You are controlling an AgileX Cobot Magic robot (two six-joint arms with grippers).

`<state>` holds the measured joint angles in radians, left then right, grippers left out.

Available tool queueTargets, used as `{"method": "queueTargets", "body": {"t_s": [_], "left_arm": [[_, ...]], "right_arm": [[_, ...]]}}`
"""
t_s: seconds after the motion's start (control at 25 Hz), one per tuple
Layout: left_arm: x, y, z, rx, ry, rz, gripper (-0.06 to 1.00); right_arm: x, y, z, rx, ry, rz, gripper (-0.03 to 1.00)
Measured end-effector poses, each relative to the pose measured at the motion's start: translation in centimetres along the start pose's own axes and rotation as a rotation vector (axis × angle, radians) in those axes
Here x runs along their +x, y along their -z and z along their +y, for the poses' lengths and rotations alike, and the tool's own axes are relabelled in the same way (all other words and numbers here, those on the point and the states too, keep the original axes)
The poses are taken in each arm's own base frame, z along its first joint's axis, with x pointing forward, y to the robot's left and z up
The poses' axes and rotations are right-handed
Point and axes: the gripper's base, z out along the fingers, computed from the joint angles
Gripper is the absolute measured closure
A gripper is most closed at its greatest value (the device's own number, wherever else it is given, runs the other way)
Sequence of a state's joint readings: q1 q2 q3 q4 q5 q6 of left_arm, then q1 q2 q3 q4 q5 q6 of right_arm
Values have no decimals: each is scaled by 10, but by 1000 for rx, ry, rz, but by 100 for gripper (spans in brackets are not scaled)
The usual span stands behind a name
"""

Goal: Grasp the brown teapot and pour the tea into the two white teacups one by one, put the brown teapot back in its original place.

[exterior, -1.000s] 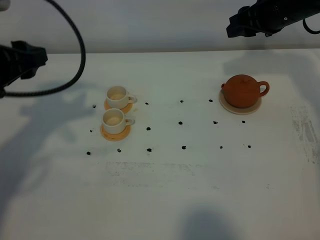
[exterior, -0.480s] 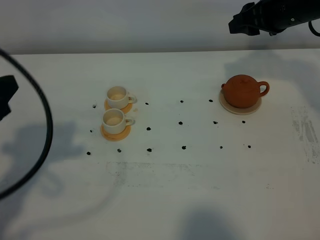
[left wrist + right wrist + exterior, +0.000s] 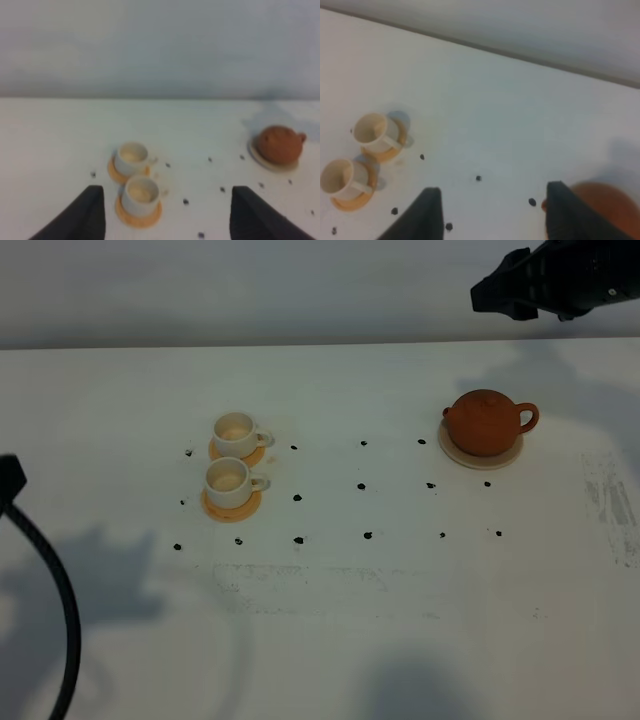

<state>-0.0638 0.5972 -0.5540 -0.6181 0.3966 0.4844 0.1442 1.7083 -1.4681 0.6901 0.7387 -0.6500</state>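
The brown teapot (image 3: 488, 422) sits on its pale cream saucer (image 3: 481, 457) at the right of the table, handle to the right. The two white teacups (image 3: 235, 432) (image 3: 229, 479) stand one behind the other on orange coasters at the left, empty. My right gripper (image 3: 495, 217) hangs open high above the table, behind and to the right of the teapot (image 3: 607, 200), touching nothing. My left gripper (image 3: 167, 220) is open too, far back from the teacups (image 3: 131, 158) (image 3: 142, 192). In the high view only a black edge of the left arm (image 3: 8, 480) and its cable show.
Small black dots (image 3: 362, 485) mark a grid on the white table (image 3: 330, 640) between cups and teapot. A grey wall runs along the table's far edge. The left arm's black cable (image 3: 55, 585) loops over the near left corner.
The left arm has pulled away toward the near left edge, almost out of the high view. The right arm has drifted slightly to the right. Teapot and cups have not moved.
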Motion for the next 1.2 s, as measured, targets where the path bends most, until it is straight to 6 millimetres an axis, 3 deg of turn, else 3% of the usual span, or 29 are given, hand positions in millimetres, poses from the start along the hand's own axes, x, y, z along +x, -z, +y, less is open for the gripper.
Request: {"method": "queueTargets", "body": {"t_s": [0.68, 0.92, 1.2], "left_arm": [[40, 83, -2, -149, -96, 140, 42], [55, 98, -2, -168, -99, 178, 42], [86, 99, 1, -170, -91, 243, 42]], "right_arm": [[41, 52, 27, 21, 1, -44, 49], [56, 72, 39, 21, 16, -64, 49], [76, 87, 49, 7, 12, -58, 49]]}}
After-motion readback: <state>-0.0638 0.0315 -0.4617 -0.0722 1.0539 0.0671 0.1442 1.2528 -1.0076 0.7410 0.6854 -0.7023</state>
